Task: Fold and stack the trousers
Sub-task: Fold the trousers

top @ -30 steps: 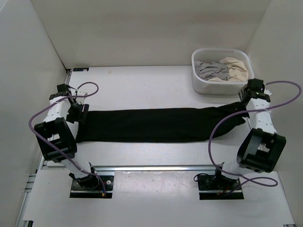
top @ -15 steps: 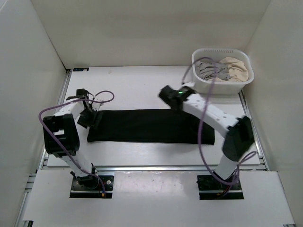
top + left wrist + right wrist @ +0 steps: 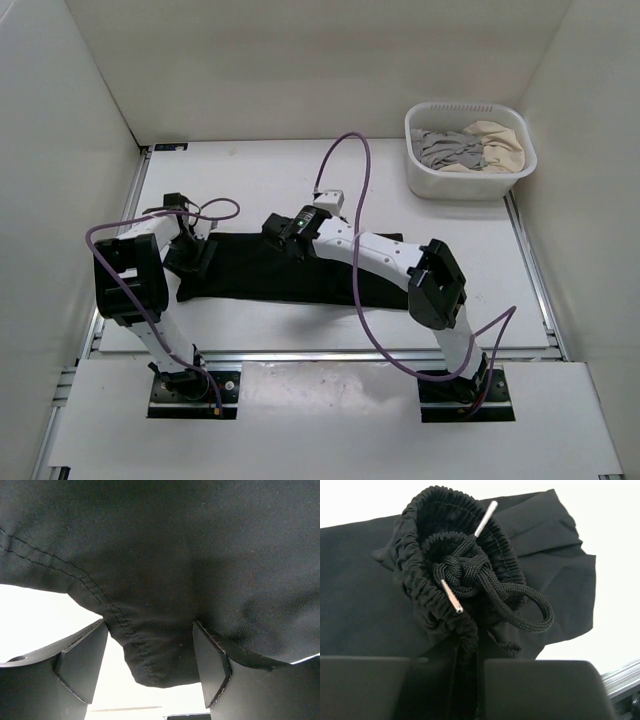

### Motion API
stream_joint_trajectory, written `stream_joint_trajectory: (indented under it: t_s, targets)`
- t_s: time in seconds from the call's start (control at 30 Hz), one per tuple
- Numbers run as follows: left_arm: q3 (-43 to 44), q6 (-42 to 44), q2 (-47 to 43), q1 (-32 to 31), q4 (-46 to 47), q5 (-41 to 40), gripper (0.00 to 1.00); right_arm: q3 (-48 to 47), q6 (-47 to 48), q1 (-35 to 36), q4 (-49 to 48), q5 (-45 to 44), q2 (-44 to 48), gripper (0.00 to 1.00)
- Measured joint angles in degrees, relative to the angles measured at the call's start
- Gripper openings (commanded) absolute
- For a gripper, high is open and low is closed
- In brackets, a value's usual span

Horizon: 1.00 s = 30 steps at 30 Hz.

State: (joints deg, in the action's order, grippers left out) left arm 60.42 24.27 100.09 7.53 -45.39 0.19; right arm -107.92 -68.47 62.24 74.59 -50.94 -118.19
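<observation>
Top external: found the trousers (image 3: 250,280) lying as a black band across the left and middle of the worktop (image 3: 260,185). Saw the right gripper (image 3: 283,232) over them, jaws nipped narrow on the gathered waistband (image 3: 415,570) and knotted drawstring (image 3: 470,575), likely to lay that end down as a fold. Noted the left gripper (image 3: 190,252) with jaws wide, straddling a stitched corner at the left end, apparently unclamped, though hard to judge so close. Spotted a white basket (image 3: 455,188) in the far right corner, holding a grey garment (image 3: 445,148) and a beige garment (image 3: 495,145). Plain white walls (image 3: 300,60) around.
</observation>
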Motion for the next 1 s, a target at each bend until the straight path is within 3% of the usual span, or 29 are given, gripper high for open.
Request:
stream_joint_trajectory:
  t_s: [0.07, 0.2, 0.33, 0.57, 0.77, 0.9, 1.0]
  targets:
    - [0.0, -0.1, 0.0, 0.0, 0.0, 0.0, 0.79, -0.5, 1.0, 0.2, -1.4, 1.4, -1.4, 0.46]
    - [0.5, -0.1, 0.4, 0.0, -0.3, -0.2, 0.79, -4.0, 5.7, 1.0, -6.6, 4.5, -7.0, 0.72]
    - [2.4, -0.1, 1.9, 0.0, -1.5, -0.7, 0.79, -5.2, 12.6, 2.1, -14.0, 8.7, -10.0, 0.83]
    - [6.9, -0.1, 2.6, 0.0, -0.7, -2.6, 0.81, -5.2, 27.9, 8.1, -27.1, 11.3, -7.1, 0.83]
    - [12.7, -0.6, 0.5, 0.0, -1.9, -4.2, 0.82, -3.8, 30.8, 11.5, -29.1, 10.4, 3.6, 0.73]
    - [18.0, -0.8, -2.9, 0.0, -3.1, -3.5, 0.82, 5.5, 25.4, 7.0, -27.7, 9.4, 15.8, 0.61]
    - [21.2, -0.3, -6.5, -0.1, -4.8, 0.2, 0.82, 16.3, 22.4, -0.2, -29.1, 11.6, 22.6, 0.67]
